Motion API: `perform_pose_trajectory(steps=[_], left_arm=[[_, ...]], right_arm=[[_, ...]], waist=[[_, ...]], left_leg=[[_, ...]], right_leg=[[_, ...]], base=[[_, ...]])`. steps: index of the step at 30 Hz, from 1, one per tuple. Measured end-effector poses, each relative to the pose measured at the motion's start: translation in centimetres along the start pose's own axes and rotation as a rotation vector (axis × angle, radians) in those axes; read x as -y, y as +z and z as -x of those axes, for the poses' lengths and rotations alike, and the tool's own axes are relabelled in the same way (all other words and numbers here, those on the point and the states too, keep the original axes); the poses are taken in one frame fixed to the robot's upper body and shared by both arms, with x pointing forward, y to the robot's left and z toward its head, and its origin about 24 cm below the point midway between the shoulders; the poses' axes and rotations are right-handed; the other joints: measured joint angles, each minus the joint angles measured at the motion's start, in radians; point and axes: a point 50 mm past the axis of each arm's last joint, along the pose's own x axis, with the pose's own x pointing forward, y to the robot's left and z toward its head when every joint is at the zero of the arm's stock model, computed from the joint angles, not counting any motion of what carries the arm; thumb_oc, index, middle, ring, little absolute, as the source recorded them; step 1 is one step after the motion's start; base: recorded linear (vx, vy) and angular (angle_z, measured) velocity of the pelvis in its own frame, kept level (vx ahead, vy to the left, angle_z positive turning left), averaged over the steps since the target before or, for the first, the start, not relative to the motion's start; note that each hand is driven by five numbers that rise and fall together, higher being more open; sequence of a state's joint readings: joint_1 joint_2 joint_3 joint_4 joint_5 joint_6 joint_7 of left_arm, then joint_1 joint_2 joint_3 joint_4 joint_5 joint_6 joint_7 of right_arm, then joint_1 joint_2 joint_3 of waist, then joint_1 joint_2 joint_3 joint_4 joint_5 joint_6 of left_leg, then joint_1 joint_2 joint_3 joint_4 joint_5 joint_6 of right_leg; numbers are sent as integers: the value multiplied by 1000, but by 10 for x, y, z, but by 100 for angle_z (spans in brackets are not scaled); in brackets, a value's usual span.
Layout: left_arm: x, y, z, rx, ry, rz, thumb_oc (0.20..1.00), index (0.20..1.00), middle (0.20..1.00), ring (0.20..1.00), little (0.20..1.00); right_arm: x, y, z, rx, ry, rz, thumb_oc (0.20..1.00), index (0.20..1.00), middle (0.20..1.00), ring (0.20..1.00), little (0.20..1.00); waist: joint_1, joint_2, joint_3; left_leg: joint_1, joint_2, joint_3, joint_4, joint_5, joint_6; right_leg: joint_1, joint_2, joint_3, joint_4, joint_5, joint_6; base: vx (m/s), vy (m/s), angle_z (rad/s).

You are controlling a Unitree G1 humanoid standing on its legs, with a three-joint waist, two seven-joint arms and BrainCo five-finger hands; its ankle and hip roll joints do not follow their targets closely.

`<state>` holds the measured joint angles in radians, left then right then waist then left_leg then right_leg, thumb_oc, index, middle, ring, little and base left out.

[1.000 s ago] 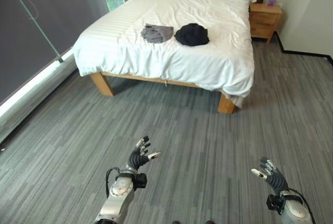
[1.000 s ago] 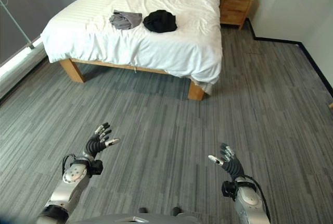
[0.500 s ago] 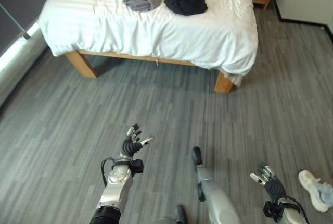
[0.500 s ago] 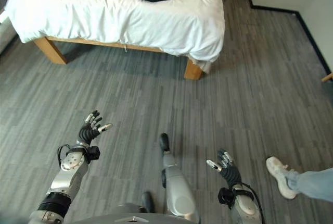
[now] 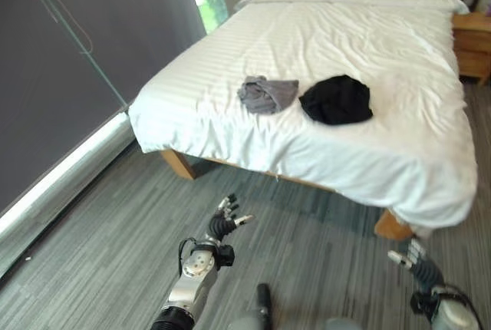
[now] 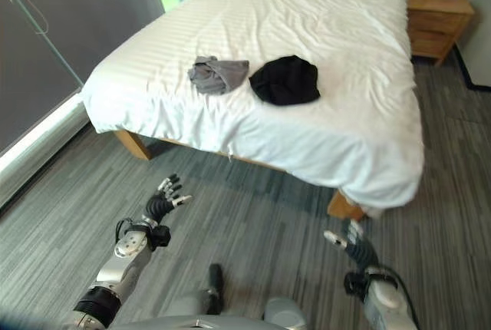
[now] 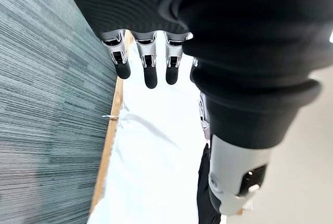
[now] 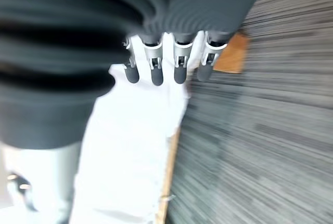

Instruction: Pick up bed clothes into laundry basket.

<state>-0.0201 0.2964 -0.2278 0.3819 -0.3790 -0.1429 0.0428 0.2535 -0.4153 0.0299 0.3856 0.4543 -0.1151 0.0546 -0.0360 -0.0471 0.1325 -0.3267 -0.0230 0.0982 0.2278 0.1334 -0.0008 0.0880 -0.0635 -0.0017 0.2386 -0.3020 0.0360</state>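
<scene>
A crumpled grey garment (image 5: 265,94) and a black garment (image 5: 336,100) lie side by side on the white bed (image 5: 230,134), near its foot. My left hand (image 5: 224,226) hovers open over the floor in front of the bed, fingers spread, holding nothing. My right hand (image 5: 419,266) is also open and empty, low at the right near the bed's foot corner. In the left wrist view the fingers (image 7: 150,62) point at the bed edge (image 7: 111,135). The right wrist view shows straight fingers (image 8: 156,65) toward the white sheet (image 8: 125,146).
A wooden nightstand (image 6: 437,23) stands at the bed's far right. A grey blind (image 5: 69,69) covers the window wall on the left. The wooden bed leg (image 5: 178,164) and another leg (image 5: 393,226) stand on grey striped floor (image 5: 100,253).
The camera has swung up and closer to the bed, so the clothes appear nearer. A person's shoe seen half a second ago is gone. Both hands stay open.
</scene>
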Motion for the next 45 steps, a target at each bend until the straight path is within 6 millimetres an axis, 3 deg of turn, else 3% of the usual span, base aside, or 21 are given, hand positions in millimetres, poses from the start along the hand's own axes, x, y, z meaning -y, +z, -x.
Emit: perform_pose_trajectory(steps=[1,2,3,4,5,7,10,11,14,17,18,20,22,25,28,31,32,33,38,41,45], left_arm=[[0,1,1,7,-2,3,1000,1000,1000,1000,1000],[2,1,1,6,-13,-2,1000,1000,1000,1000,1000],[3,-2,3,-5,-20,-4,1000,1000,1000,1000,1000],[-1,-7,7,-26,-14,-13,1000,1000,1000,1000,1000],[-12,-11,11,-56,10,-39,1000,1000,1000,1000,1000],[-20,-12,15,-62,21,-58,1000,1000,1000,1000,1000],[-10,3,3,-11,-29,-62,1000,1000,1000,1000,1000],[-7,7,0,4,-44,-64,1000,1000,1000,1000,1000],[-5,17,-9,37,-52,-59,1000,1000,1000,1000,1000],[-9,15,-5,32,-40,-50,1000,1000,1000,1000,1000],[-12,12,-4,17,-36,-64,1000,1000,1000,1000,1000],[-12,10,3,20,-43,-65,1000,1000,1000,1000,1000],[-5,-7,15,-26,-43,-7,1000,1000,1000,1000,1000],[2,-13,22,-34,-68,38,1000,1000,1000,1000,1000],[4,-11,21,-27,-80,46,1000,1000,1000,1000,1000],[9,-6,19,-8,-124,51,1000,1000,1000,1000,1000],[9,-1,18,8,-146,63,1000,1000,1000,1000,1000],[8,0,18,13,-151,65,1000,1000,1000,1000,1000],[13,-6,22,-19,-193,49,1000,1000,1000,1000,1000],[19,-6,20,-24,-214,69,1000,1000,1000,1000,1000],[19,-2,17,-12,-209,84,1000,1000,1000,1000,1000]], right_arm=[[-4,5,-3,31,3,-14,1000,1000,1000,1000,1000],[-6,9,-5,51,4,-17,1000,1000,1000,1000,1000],[-8,16,-8,79,19,-4,1000,1000,1000,1000,1000],[-13,12,-8,68,34,-10,1000,1000,1000,1000,1000],[-30,8,-13,63,60,-65,1000,1000,1000,1000,1000],[-50,23,-19,121,143,-63,1000,1000,1000,1000,1000],[-42,30,-11,150,177,24,1000,1000,1000,1000,1000],[-40,28,-10,137,180,40,1000,1000,1000,1000,1000],[-33,11,0,74,164,33,1000,1000,1000,1000,1000],[-26,-4,10,15,145,37,1000,1000,1000,1000,1000],[-26,-6,12,12,136,17,1000,1000,1000,1000,1000],[-21,-14,18,-16,110,12,1000,1000,1000,1000,1000],[-12,4,13,35,99,55,1000,1000,1000,1000,1000],[11,45,10,163,59,171,1000,1000,1000,1000,1000],[24,74,4,249,19,250,1000,1000,1000,1000,1000],[42,129,3,360,-6,531,1000,1000,1000,1000,1000],[54,166,4,419,-47,717,1000,1000,1000,1000,1000],[56,181,4,464,-79,736,1000,1000,1000,1000,1000],[26,218,-11,587,-48,864,1000,1000,1000,1000,1000],[14,230,-20,599,-46,969,1000,1000,1000,1000,1000],[2,237,-36,561,-39,1171,1000,1000,1000,1000,1000]], waist=[[19,-22,6],[22,-15,2],[29,23,-3],[29,48,-11],[29,-3,-41],[40,-3,-48],[-5,34,-32],[-8,50,-23],[-46,83,-4],[-77,70,3],[-73,53,2],[-75,-2,-7],[-62,32,-15],[-61,84,-23],[-59,81,-19],[-56,95,-7],[-54,113,-8],[-53,100,0],[-34,114,-3],[-1,111,-3],[18,112,-2]], left_leg=[[2,-28,18,-55,1,14],[21,-54,1,-161,39,67],[63,-44,-19,-265,136,157],[127,-13,-1,-274,99,248],[177,-20,72,-296,36,145],[240,-24,117,-318,-13,134],[292,-56,126,-320,-61,143],[310,-58,128,-320,-74,143],[359,-48,80,-319,-118,113],[417,-28,65,-319,-184,53],[425,-32,58,-317,-189,48],[463,-54,47,-318,-211,35],[478,-16,56,-318,-238,1],[465,19,58,-315,-249,-16],[434,30,64,-283,-249,-16],[434,43,81,-297,-253,-21],[434,41,81,-317,-254,-25],[433,38,82,-323,-252,-23],[404,58,82,-323,-243,-15],[403,51,78,-319,-229,-27],[401,52,75,-319,-228,-28]], right_leg=[[40,-14,7,-51,37,25],[62,-7,11,-63,52,48],[77,40,10,-21,50,62],[130,73,12,-14,40,90],[106,43,19,88,23,93],[-77,1,3,448,51,104],[-270,-71,4,575,31,113],[-320,-83,9,553,30,111],[-423,-95,36,237,88,102],[-436,-60,67,-38,258,105],[-402,-50,83,-144,293,128],[-378,-69,21,-130,370,99],[-340,-41,-30,-209,436,90],[-292,1,-42,-342,535,30],[-292,12,-44,-342,533,0],[-298,23,-54,-342,525,1],[-312,20,-50,-342,531,9],[-312,17,-53,-342,532,11],[-352,14,-72,-279,507,57],[-325,18,-63,-342,534,8],[-318,18,-69,-342,536,6]], base=[[290,84,-15],[383,189,-12],[476,253,-8],[417,263,-22],[247,156,-70],[227,115,-91],[172,51,-9],[236,-44,8],[288,-103,18],[223,-159,32],[126,-132,37],[129,-136,44],[79,-111,-12],[33,-66,0],[32,-84,1],[30,-42,2],[53,-34,6],[67,-43,-1],[33,-27,3],[18,-23,4],[5,-14,5]])
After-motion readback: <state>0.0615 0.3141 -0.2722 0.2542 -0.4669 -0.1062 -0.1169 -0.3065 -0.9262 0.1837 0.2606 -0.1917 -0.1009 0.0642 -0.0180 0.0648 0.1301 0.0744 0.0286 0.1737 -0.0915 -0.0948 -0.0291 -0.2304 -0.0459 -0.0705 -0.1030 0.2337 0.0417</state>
